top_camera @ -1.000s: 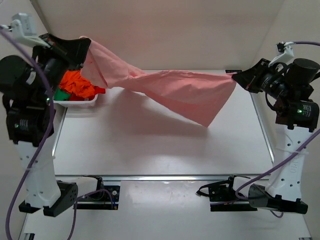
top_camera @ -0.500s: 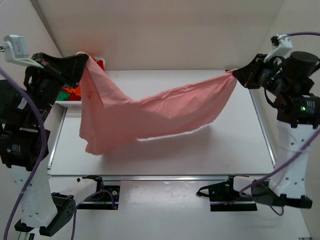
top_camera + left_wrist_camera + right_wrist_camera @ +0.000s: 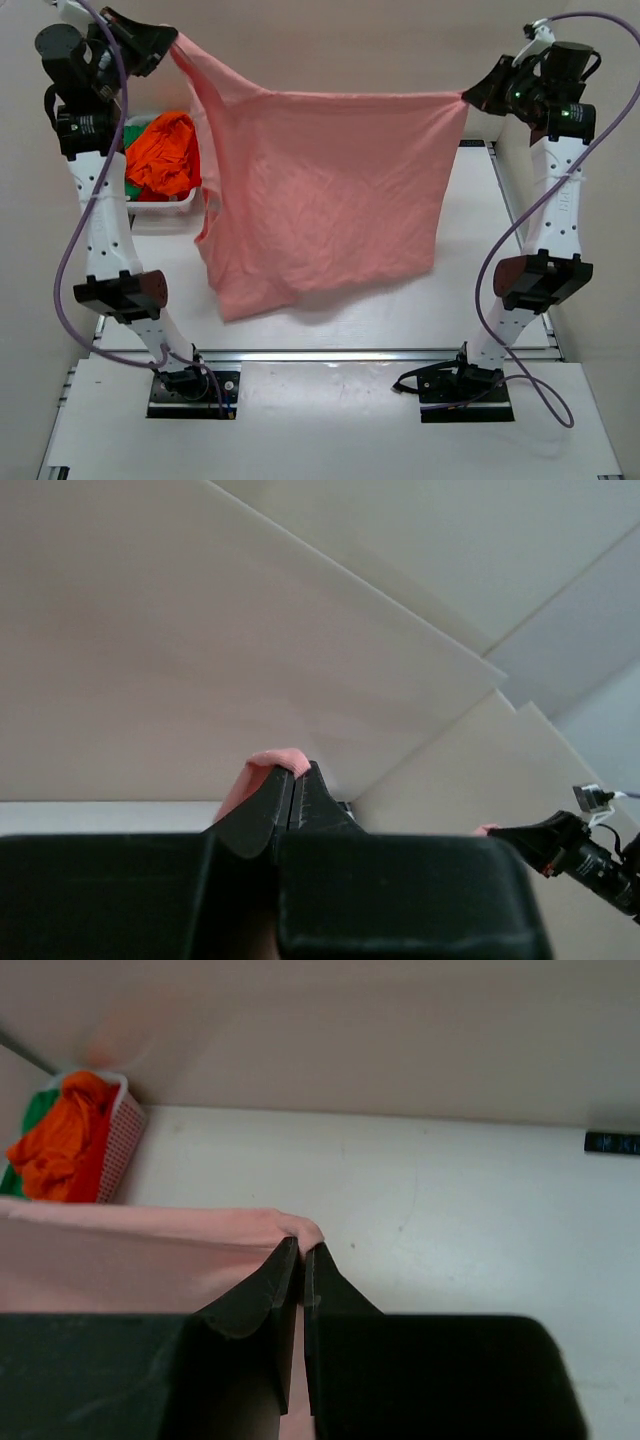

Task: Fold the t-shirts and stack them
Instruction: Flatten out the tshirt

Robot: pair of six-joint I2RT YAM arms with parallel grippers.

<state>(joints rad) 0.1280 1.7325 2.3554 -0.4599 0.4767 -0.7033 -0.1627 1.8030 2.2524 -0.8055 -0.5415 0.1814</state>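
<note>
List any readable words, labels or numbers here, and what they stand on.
None readable.
The salmon-pink t-shirt, the orange t-shirt and the white tray show no print.
A small black strip on the table is too small to read.

Plain beige walls (image 3: pixel 350 40), white table (image 3: pixel 482 235)

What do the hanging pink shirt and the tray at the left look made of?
The pink shirt: thin, soft, matte fabric, likely cotton knit; it drapes and wrinkles freely. The tray: probably rigid white plastic; smooth rim, lattice wall in the right wrist view.
</note>
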